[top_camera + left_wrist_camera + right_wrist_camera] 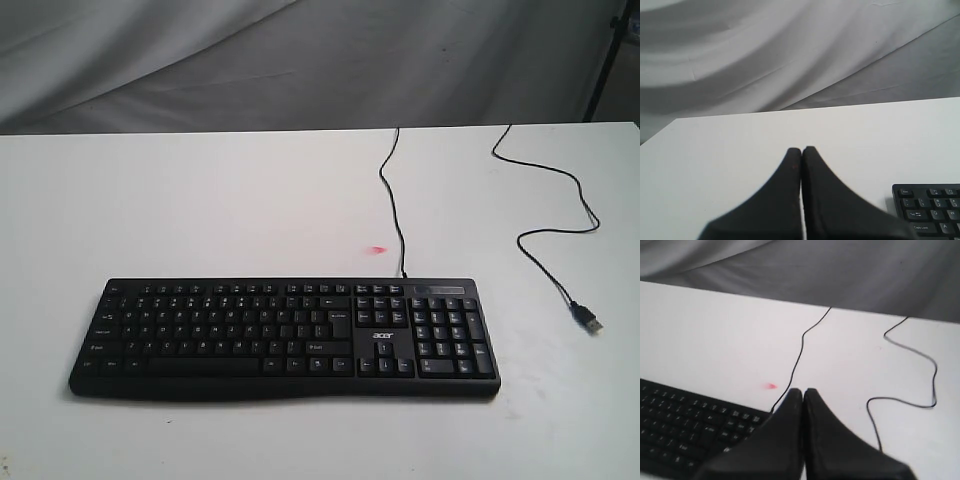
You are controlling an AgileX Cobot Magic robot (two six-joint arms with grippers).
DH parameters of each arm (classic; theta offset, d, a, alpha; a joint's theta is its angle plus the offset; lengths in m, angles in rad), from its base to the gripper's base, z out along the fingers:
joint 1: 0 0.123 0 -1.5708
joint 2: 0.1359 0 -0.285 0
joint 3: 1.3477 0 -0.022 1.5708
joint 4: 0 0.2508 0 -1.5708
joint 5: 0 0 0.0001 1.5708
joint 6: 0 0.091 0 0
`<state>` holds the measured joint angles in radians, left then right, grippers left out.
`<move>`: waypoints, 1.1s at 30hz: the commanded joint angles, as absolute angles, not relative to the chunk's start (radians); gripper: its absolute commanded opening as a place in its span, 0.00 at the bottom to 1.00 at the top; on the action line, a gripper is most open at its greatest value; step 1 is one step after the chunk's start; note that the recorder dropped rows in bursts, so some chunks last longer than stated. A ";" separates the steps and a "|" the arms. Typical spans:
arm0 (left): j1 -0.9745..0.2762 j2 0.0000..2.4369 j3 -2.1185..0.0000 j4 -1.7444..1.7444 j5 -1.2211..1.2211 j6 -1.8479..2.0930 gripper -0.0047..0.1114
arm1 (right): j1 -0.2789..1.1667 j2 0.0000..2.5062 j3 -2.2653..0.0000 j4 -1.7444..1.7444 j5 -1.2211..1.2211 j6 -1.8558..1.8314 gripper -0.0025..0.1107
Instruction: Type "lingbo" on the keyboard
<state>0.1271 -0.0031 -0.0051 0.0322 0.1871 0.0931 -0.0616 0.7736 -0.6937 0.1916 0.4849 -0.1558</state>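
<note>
Keyboard [283, 338] lies flat on the white tabletop [200, 200], number pad toward the right arm's side. Its cable [380, 180] runs off the far edge, returns, and ends in a loose plug [590, 322]. Left fingers [785, 185] and right fingers [785, 425] are clenched together, grasping nothing.

Open tabletop [200, 200] lay left of and behind the keyboard [283, 338]; its cable [381, 180] looped across the far right side.
</note>
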 commanded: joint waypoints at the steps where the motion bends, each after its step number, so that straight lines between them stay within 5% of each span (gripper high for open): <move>1: 0.123 0.000 0.000 0.032 0.183 0.090 0.05 | -0.020 0.835 -0.700 0.244 0.572 -0.224 0.02; 16: 0.123 0.000 0.000 0.032 0.183 0.090 0.05 | 0.401 1.295 -0.863 0.219 0.484 -0.309 0.02; 33: 0.123 0.000 0.000 0.032 0.183 0.090 0.05 | 0.512 1.707 -1.095 0.182 0.413 -0.325 0.02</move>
<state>0.1271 -0.0031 -0.0051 0.0322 0.1871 0.0931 0.5080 1.6671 -1.0811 0.1906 0.4726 -0.3039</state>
